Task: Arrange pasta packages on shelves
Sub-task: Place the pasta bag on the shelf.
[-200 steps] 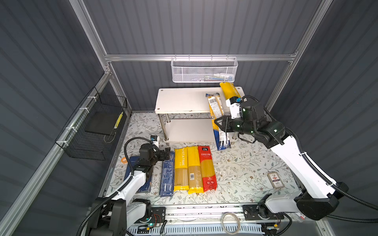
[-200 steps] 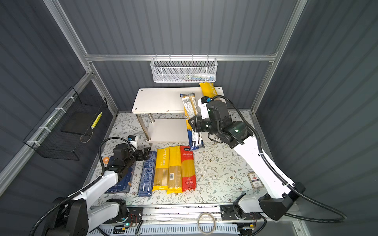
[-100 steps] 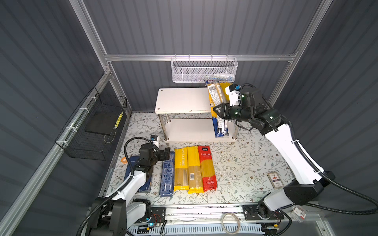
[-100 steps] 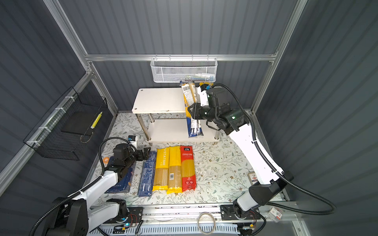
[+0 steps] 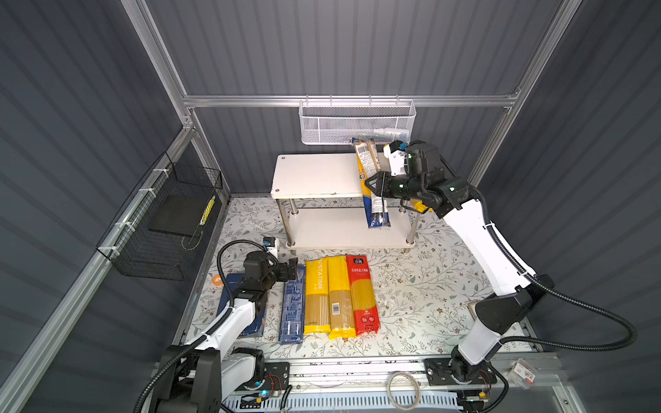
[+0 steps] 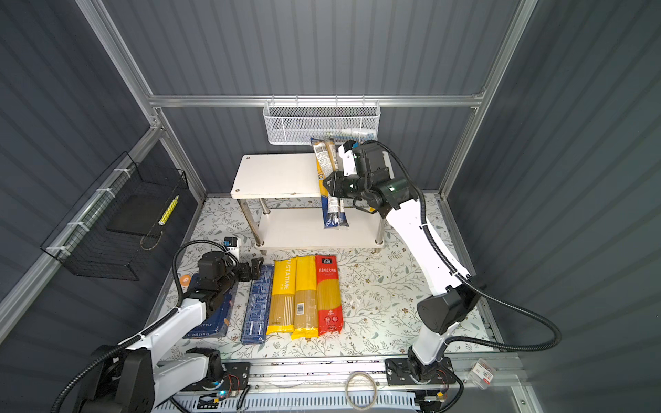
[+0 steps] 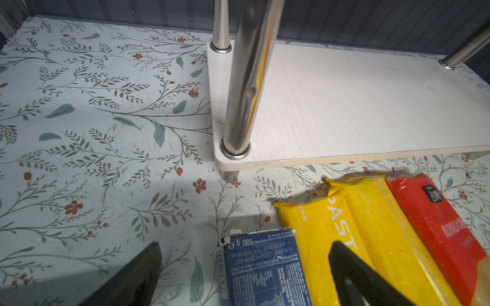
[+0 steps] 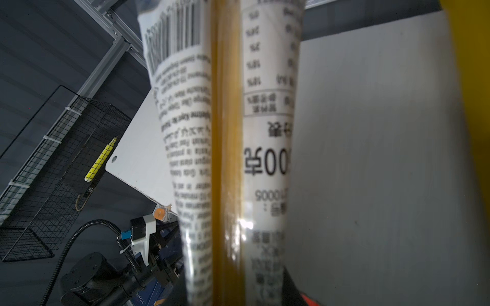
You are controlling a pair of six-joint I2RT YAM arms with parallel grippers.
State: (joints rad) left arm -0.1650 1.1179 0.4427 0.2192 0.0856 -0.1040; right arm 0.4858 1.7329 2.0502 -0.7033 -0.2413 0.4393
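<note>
Right hand [image 5: 372,186] clenched on clear spaghetti pack [image 5: 376,212] at shelves [image 5: 314,175], left hand [image 5: 291,270] spread wide, empty

A white mesh basket [image 5: 339,125] is hung on the rear rail [image 5: 250,101]; a yellow marker [image 5: 207,211] is held in the black wire basket [image 5: 150,261].

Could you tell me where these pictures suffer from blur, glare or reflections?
Right wrist view: the clear spaghetti pack fills the middle, its print soft, with a white glare spot on the film; a yellow pack at the edge is blurred. Left wrist view: sharp, but the chrome leg mirrors yellow, and the left gripper shows dark and soft. Both top views: evenly lit, sharp.
</note>
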